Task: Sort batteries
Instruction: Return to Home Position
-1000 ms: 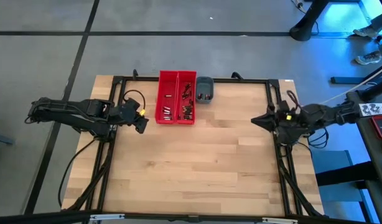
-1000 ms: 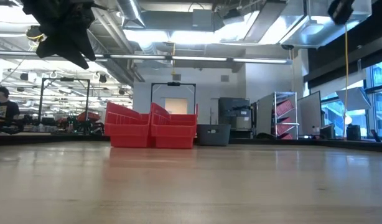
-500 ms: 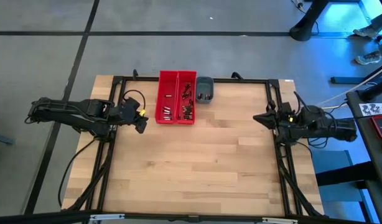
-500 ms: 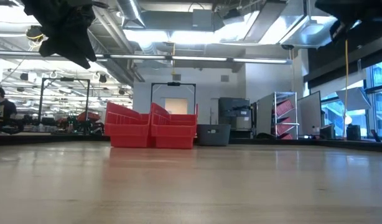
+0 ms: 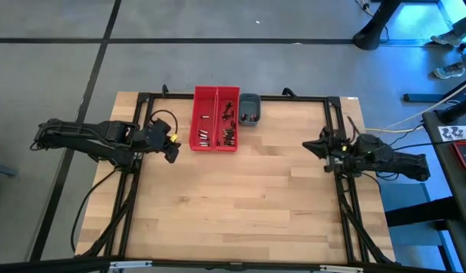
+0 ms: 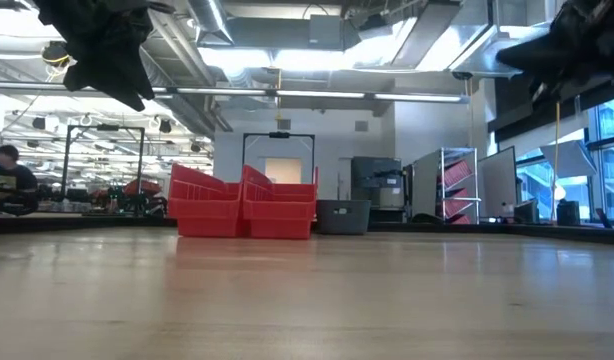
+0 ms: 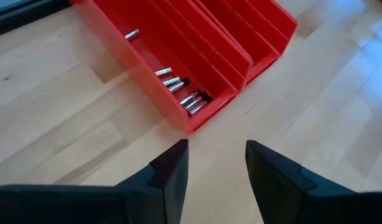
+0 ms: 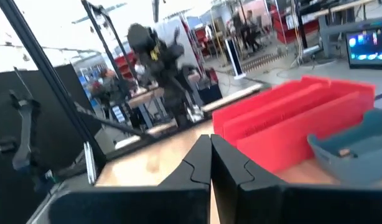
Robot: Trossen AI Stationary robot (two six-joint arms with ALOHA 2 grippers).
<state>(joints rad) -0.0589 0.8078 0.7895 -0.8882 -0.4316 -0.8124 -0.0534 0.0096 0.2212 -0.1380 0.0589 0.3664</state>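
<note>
The pale wooden table (image 5: 233, 212) lies bare on the near side of the two long red plastic trays (image 5: 215, 121).

Both arms hang in the air short of the trays, one out to each side of them. The left gripper (image 7: 216, 145) hovers just off the trays' left side with its fingers apart and nothing between them. The right gripper (image 8: 210, 140) is well off to the trays' right, its fingers pressed together and empty.

Only the right arm differs from a second ago. Its rear links have swung in and folded behind the gripper, and more of it now shows in the low view. The left arm has not moved. That suggests the right arm is drawing back to rest.

The small silvery and dark cylindrical batteries (image 7: 178, 83) lie inside the red trays, some in each, and none shows on the bare wood, so the sorting looks finished.

A small blue-grey rounded tray (image 5: 250, 110) sits against the trays' right side. Beyond them, a person (image 6: 7, 178) sits in the room.
</note>
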